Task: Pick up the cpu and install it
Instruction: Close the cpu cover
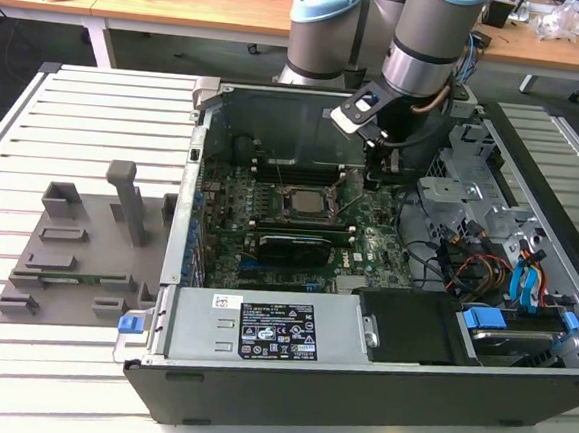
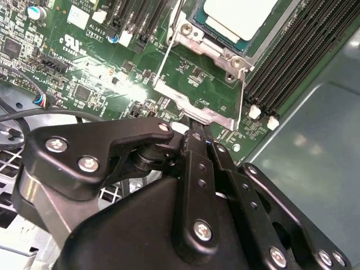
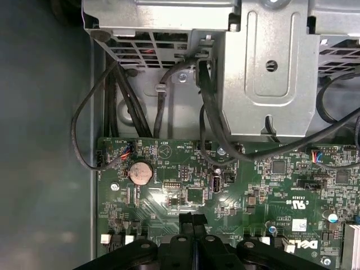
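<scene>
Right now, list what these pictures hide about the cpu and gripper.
- cpu: cut off by the picture's edge in the second wrist view; seating unclear.
- gripper tips: whether they touch the socket frame, hidden by the gripper's own body.
- Exterior view: socket detail too small.

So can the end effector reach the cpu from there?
Probably yes. The cpu lies with its top uncovered, and the end effector hangs near it with only a low metal frame between.
</scene>
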Available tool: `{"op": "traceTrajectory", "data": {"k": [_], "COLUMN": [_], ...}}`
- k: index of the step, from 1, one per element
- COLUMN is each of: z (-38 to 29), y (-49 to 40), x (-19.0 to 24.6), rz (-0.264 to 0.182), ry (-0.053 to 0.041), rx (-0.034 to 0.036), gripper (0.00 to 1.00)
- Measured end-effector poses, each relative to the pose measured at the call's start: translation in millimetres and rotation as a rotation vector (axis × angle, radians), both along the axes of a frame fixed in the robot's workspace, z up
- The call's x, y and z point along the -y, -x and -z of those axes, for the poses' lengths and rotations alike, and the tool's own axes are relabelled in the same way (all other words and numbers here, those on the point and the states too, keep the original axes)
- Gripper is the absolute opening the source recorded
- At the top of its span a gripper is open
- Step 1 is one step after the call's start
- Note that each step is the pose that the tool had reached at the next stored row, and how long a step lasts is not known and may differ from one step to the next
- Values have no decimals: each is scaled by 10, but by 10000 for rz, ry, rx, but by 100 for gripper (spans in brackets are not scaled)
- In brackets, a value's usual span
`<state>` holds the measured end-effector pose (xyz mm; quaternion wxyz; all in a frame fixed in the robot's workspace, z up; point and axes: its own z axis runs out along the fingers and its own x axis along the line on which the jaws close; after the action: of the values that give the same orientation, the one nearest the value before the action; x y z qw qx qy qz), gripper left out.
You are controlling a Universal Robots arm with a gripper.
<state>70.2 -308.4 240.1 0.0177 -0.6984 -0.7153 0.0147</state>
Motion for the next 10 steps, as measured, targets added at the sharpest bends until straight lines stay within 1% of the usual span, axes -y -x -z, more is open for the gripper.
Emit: {"op": "traceTrajectory", "data": {"k": [10], "z": [2], "y": [106], "x": [0], "rz": [0], "ry": [0], "rx": [0], "gripper": [11]}}
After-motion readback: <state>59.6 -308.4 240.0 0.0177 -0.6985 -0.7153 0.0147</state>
